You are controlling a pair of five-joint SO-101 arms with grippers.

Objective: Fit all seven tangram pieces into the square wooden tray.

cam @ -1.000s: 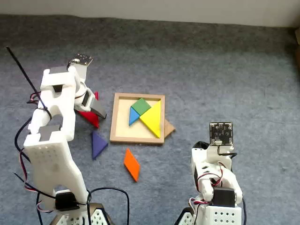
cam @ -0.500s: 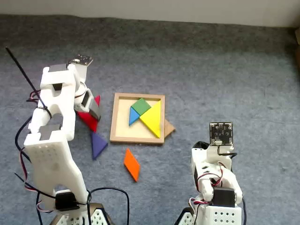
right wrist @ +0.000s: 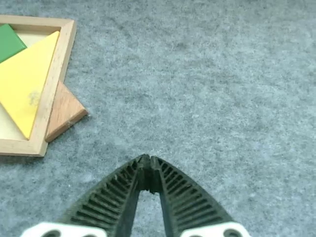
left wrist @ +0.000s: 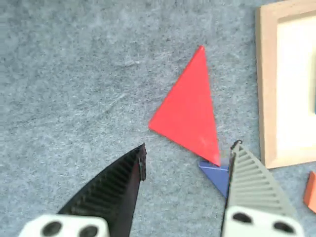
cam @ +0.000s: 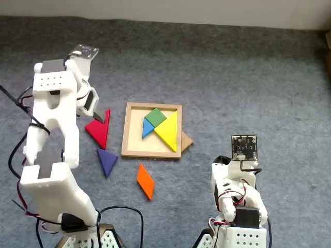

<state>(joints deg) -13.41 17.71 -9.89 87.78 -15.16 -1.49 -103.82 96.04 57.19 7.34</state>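
Worktop (cam: pixel 248 77) lies bare beyond and to the right of the tray (cam: pixel 125 135), so passage there is wide. Left of the tray, the red triangle (left wrist: pixel 190 111) leaves a narrow strip to the rim, with the purple triangle (left wrist: pixel 217 175) just beside its tip and the orange parallelogram (cam: pixel 145 181) near the tray's front edge. Left claw (left wrist: pixel 189 148) hangs spread over that tip; the tray's left strip is bare.

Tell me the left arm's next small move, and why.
Probably lower the open left tool onto the red triangle and close. The triangle lies flat on the carpet outside the tray, just ahead of the tool, and the tray's side nearest it is bare.
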